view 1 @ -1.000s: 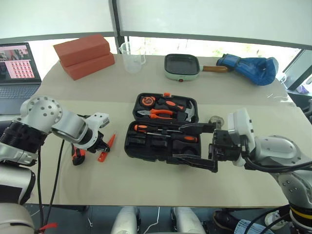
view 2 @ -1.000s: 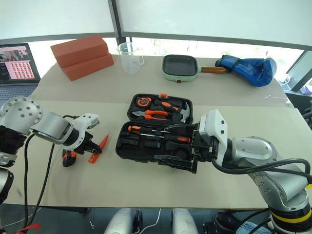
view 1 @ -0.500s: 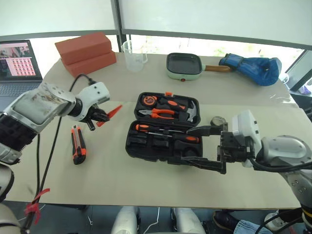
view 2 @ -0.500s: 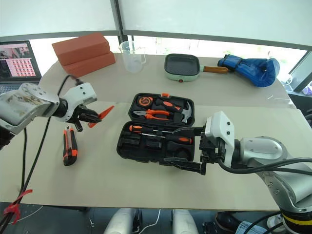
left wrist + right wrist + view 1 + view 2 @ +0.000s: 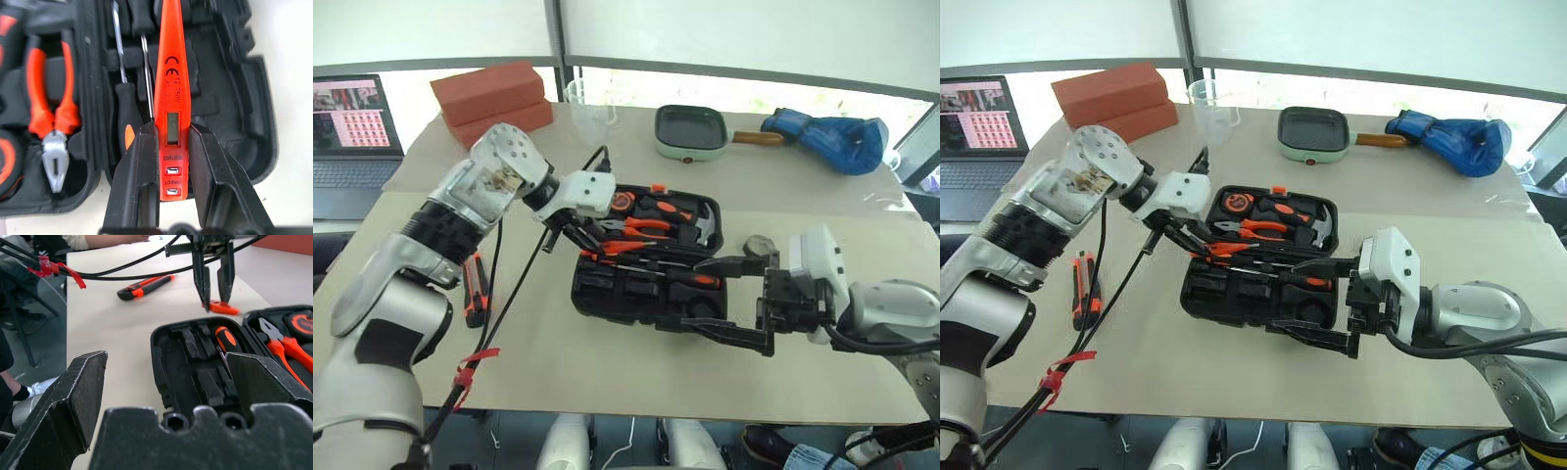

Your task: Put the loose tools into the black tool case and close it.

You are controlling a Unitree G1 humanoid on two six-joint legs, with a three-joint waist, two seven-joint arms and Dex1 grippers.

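The black tool case [image 5: 612, 294] lies open at mid-table, with two orange-and-black screwdrivers [image 5: 656, 274] lying in its near half. My left gripper [image 5: 1193, 238] hangs over the case's left part, shut on the slim orange tester screwdriver [image 5: 168, 93], which points into the near half. The orange-and-black utility knife [image 5: 473, 294] lies on the table left of the case. A small dark tape roll [image 5: 759, 243] sits to the right of the case. My right gripper [image 5: 697, 296] stands open at the case's front right corner, holding nothing.
Pliers [image 5: 641, 227], a hammer [image 5: 700, 223] and a tape measure [image 5: 622, 201] sit in the case's far half. Along the back of the table are red bricks [image 5: 494, 98], a clear beaker [image 5: 582, 98], a green-rimmed pan [image 5: 690, 132] and a blue glove [image 5: 832, 137]. A laptop [image 5: 347, 117] stands far left.
My left gripper lifted the tester screwdriver off the table left of the case, carried it right over the case and rolled its wrist. The right gripper stayed open and nearly still.
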